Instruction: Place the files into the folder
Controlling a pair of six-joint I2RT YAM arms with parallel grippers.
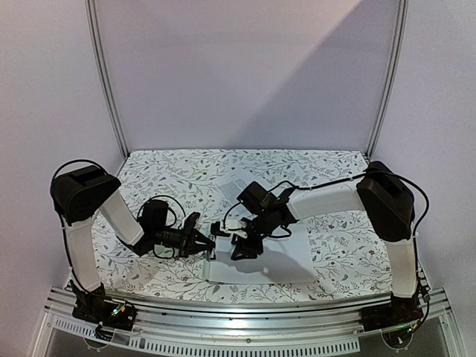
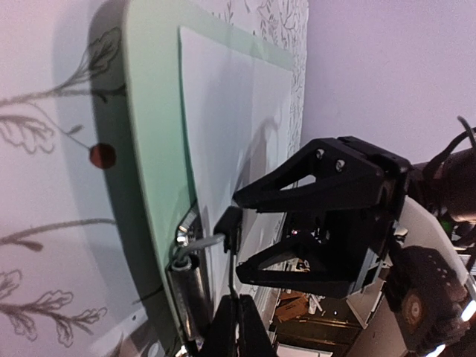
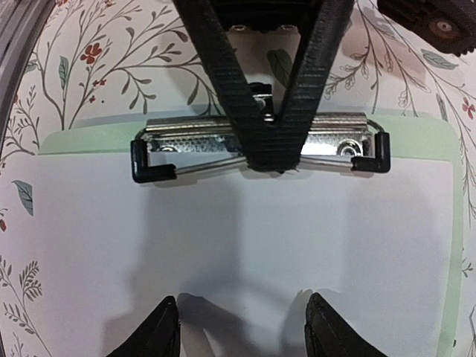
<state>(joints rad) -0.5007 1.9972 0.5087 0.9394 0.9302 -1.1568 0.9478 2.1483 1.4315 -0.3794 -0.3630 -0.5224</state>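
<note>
The pale green folder (image 1: 211, 271) lies flat near the table's front edge, with one white file (image 1: 282, 256) on it. My left gripper (image 2: 238, 323) is shut on the wire handle of the folder's metal clip (image 3: 256, 140). The clip's bar and its black end caps stand a little off the board, over the sheet's top edge (image 2: 230, 134). My right gripper (image 3: 242, 331) is open, its two fingertips (image 3: 165, 327) spread low over the sheet (image 3: 245, 238). I cannot tell whether they touch it. A second file (image 1: 236, 184) lies on the cloth behind the folder.
The table carries a floral cloth (image 1: 171, 175). The two arms meet over the folder's left end, the right arm's wrist (image 2: 335, 216) just above the clip. Aluminium frame posts (image 1: 104, 74) stand at the back corners, and a metal rail (image 1: 245, 312) runs along the front.
</note>
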